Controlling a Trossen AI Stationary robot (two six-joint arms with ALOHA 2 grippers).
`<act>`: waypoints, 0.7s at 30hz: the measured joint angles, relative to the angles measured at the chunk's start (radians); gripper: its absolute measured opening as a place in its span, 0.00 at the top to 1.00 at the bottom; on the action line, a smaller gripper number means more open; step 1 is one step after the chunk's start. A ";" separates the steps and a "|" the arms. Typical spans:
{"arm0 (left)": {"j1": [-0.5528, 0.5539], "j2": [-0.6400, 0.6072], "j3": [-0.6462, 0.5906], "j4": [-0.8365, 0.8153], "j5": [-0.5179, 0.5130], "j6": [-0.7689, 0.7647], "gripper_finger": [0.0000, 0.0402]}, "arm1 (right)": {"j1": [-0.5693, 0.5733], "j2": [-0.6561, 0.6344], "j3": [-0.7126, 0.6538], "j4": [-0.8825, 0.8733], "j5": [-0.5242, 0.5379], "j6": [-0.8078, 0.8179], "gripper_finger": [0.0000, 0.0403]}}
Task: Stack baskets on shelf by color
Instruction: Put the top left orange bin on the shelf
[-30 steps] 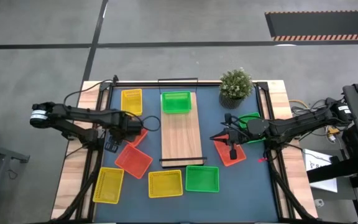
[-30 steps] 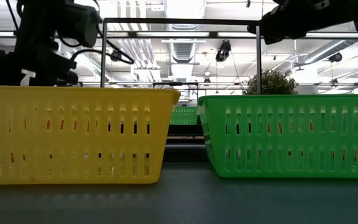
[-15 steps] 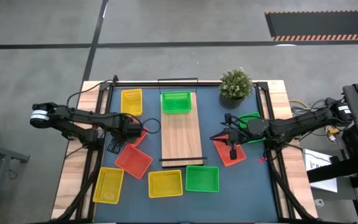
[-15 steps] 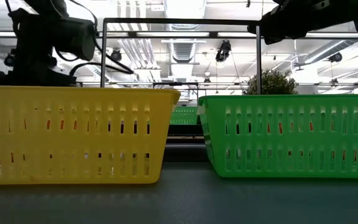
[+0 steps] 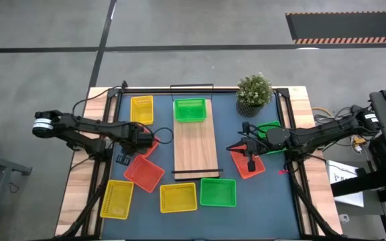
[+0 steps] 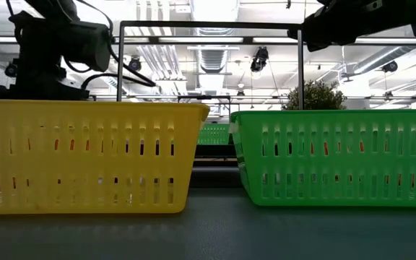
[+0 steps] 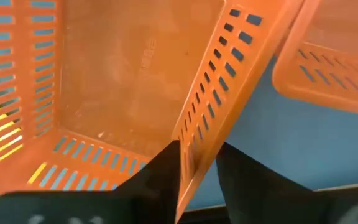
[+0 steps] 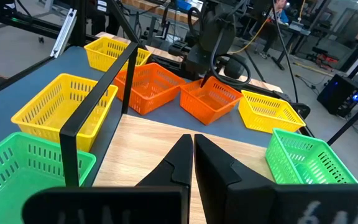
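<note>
My left gripper (image 5: pixel 144 138) points down at a red-orange basket (image 5: pixel 152 146) that sits on the table left of the shelf (image 5: pixel 196 144), and it is closing on that basket's wall. A second red-orange basket (image 5: pixel 144 173) lies just nearer. One green basket (image 5: pixel 190 110) sits on the shelf's far end. My right gripper (image 5: pixel 238 148) hangs shut and level at the shelf's right side, above another red-orange basket (image 5: pixel 246 164). In the right wrist view its fingers (image 8: pixel 191 158) are together and hold nothing. My left gripper has one long side wall (image 7: pixel 196 134) of the red-orange basket between its fingers, one finger (image 7: pixel 160 177) inside the basket and the other (image 7: pixel 247 180) outside. It comes from above, pointing down. The basket's floor (image 7: pixel 123 74) stays level on the table.
Yellow baskets lie at the far left (image 5: pixel 142 109), near left (image 5: pixel 116 199) and near middle (image 5: pixel 178 197). Green baskets sit at the near edge (image 5: pixel 218 192) and the right (image 5: pixel 268 127). A potted plant (image 5: pixel 254 94) stands at the far right.
My left gripper has sunk a little toward the red-orange basket, then kept still. The baskets have not moved.
</note>
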 joint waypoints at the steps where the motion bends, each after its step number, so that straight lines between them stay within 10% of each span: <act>1: 0.000 0.000 0.000 0.000 0.000 0.000 0.86 | 0.000 0.000 0.000 0.000 0.000 0.000 0.98; 21: -0.040 -0.001 0.217 -0.143 0.003 -0.137 0.99 | 0.000 0.000 0.000 0.000 0.000 0.008 0.98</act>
